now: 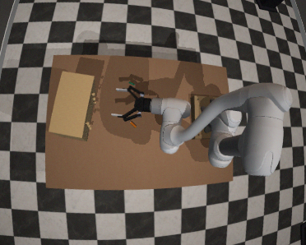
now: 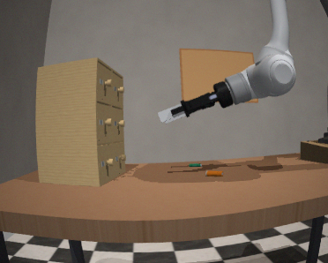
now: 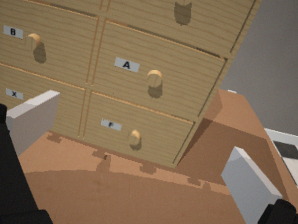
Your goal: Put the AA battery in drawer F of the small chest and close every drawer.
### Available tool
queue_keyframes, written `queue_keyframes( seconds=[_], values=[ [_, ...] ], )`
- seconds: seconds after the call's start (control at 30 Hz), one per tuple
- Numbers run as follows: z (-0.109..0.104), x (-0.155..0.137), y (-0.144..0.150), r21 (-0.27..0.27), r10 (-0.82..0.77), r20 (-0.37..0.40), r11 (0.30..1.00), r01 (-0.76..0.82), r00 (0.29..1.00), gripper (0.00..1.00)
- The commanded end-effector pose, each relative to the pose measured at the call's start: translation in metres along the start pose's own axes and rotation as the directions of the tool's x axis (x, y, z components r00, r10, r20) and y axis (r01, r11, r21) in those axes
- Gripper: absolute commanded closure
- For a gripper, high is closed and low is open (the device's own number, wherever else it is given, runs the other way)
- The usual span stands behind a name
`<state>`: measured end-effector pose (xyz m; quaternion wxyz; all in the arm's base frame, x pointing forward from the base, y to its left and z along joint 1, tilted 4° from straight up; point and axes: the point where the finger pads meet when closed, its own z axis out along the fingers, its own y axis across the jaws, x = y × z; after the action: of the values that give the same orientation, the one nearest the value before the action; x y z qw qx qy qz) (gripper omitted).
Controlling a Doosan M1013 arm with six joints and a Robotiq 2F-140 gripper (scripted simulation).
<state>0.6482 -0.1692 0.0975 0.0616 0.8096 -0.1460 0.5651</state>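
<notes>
The small wooden chest stands at the left end of the table, and all its drawers look pushed in. In the wrist view I read the labels X, A and B. The bottom drawer nearest my view has a small label that looks like F. A short orange cylinder, likely the AA battery, lies on the table. My gripper is open and empty. It hangs well above the table, pointing at the chest's front and about level with the middle drawers.
A thin green stick-like thing lies a little beyond the orange one. The arm's wooden base block stands at the right end of the brown table.
</notes>
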Motion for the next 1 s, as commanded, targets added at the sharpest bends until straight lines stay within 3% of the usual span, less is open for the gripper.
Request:
queue_keyframes(
  seconds=[0.0,0.97],
  values=[
    [0.0001,-0.0001,0.0000,0.000,0.000,-0.001,1.000,0.000,1.000,0.80],
    [0.0068,-0.0053,0.0000,0.000,0.000,-0.001,1.000,0.000,1.000,0.80]
  ],
)
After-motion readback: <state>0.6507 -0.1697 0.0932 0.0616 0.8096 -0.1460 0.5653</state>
